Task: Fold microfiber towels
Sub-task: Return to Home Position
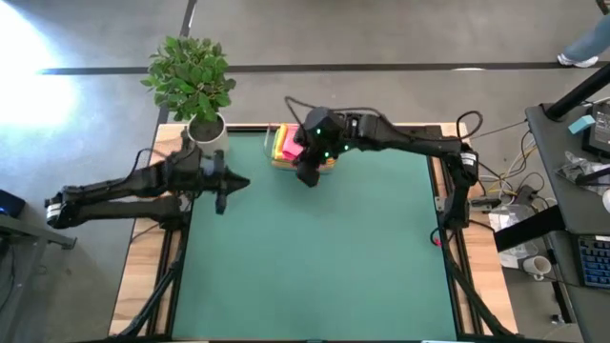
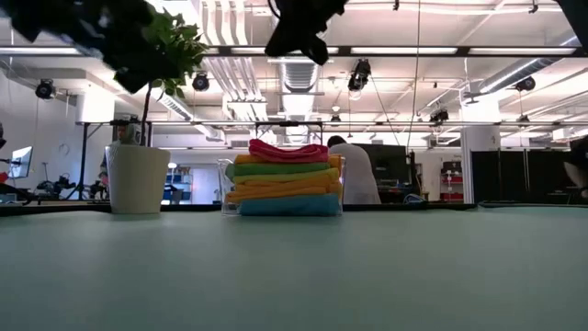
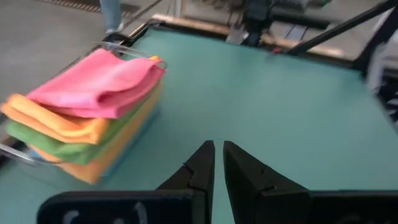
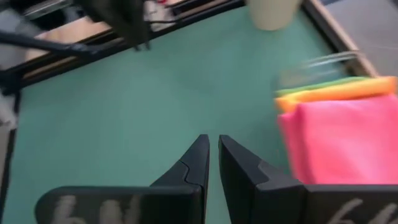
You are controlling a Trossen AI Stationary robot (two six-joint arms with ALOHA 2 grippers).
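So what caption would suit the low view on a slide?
Folded microfiber towels, pink on top, stacked in a clear tray beside a potted plant on the green table.

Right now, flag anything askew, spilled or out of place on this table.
Nothing stands out. The folded microfiber towels sit stacked in the clear tray, pink towel on top, its edges slightly uneven. The right gripper hangs high beside the tray; the left gripper moves by the potted plant. Nothing spilled.

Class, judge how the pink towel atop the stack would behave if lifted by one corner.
Probably floppy: the pink towel drapes softly over the stack. Likely light, being thin cloth. Its fold would probably fall open; nothing pins it.
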